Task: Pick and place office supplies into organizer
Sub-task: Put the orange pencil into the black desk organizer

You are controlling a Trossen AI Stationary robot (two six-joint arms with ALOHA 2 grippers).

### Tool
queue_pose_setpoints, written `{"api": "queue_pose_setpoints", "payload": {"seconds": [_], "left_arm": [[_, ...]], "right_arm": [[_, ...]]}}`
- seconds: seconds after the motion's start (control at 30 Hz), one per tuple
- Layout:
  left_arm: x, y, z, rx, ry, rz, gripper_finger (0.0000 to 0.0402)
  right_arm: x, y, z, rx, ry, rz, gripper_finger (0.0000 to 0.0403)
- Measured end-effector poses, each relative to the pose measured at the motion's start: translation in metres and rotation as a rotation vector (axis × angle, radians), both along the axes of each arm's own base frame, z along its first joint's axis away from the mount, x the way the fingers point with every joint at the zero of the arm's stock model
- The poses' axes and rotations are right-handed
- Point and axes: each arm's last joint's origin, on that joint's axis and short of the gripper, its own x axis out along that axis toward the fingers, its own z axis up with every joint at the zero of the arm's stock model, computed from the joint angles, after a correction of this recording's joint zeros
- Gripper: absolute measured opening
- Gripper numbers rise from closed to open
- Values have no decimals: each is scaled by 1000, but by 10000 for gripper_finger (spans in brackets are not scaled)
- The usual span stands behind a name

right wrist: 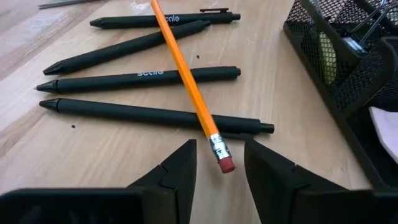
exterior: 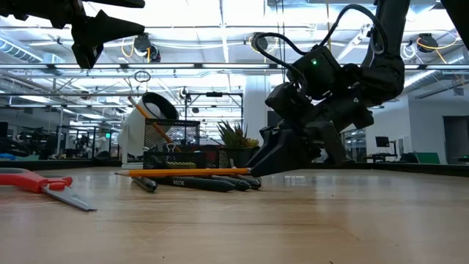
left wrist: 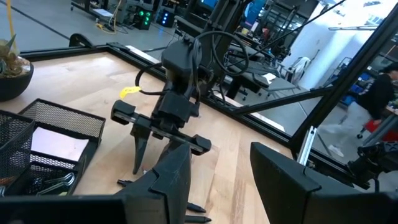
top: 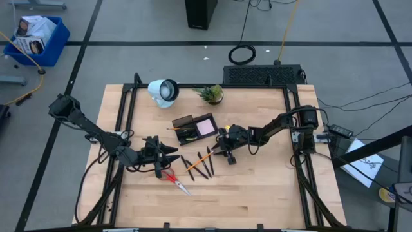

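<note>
The orange wooden pencil (right wrist: 186, 81) with a red eraser tip lies slantwise across four black plastic pens (right wrist: 146, 79) on the pale wooden table (top: 257, 187), just in front of the black wire-mesh organizer (top: 187, 128). The organizer holds a pale pink sticky-note pad (top: 205, 127) in one compartment and, in another, metal binder clips (right wrist: 360, 28) and a yellowish item too blurred to tell. The red-handled scissors (top: 175, 181) lie on the table apart from the pens, toward the table's front edge.

The right gripper (right wrist: 219, 168) is tipped down close to the table, its fingers spread apart on either side of the pencil's eraser end without touching it. The left gripper (left wrist: 221, 171) hangs above the table near the scissors, fingers parted and holding nothing.

Two pens carry white lettering, too unclear to read with certainty.

Behind the organizer stand a white round lamp-like object (top: 163, 91) and a small green potted plant (top: 212, 95).
</note>
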Motion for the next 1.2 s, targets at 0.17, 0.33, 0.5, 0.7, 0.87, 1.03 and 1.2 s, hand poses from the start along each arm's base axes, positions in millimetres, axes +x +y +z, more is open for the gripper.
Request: {"api": "queue_pose_setpoints", "payload": {"seconds": [0.17, 0.33, 0.5, 0.7, 0.87, 1.03, 1.2], "left_arm": [[0, 0, -1, 7, 8, -8, 170], [0, 0, -1, 11, 9, -7, 170], [0, 0, -1, 12, 10, -6, 170], [0, 0, -3, 29, 31, -8, 170], [0, 0, -3, 0, 30, -11, 170], [1, -1, -4, -94, 37, -118, 170], [1, -4, -4, -227, 42, -180, 170]], "right_arm": [[0, 0, 0, 3, -2, -3, 83], [0, 0, 0, 10, 4, -6, 30], [0, 0, 0, 10, 4, -6, 10], [0, 2, 0, 23, 7, -8, 33], [0, 13, 2, 26, 6, 29, 20], [0, 32, 15, -13, -38, 82, 15], [-2, 47, 36, -56, -102, 98, 22]]}}
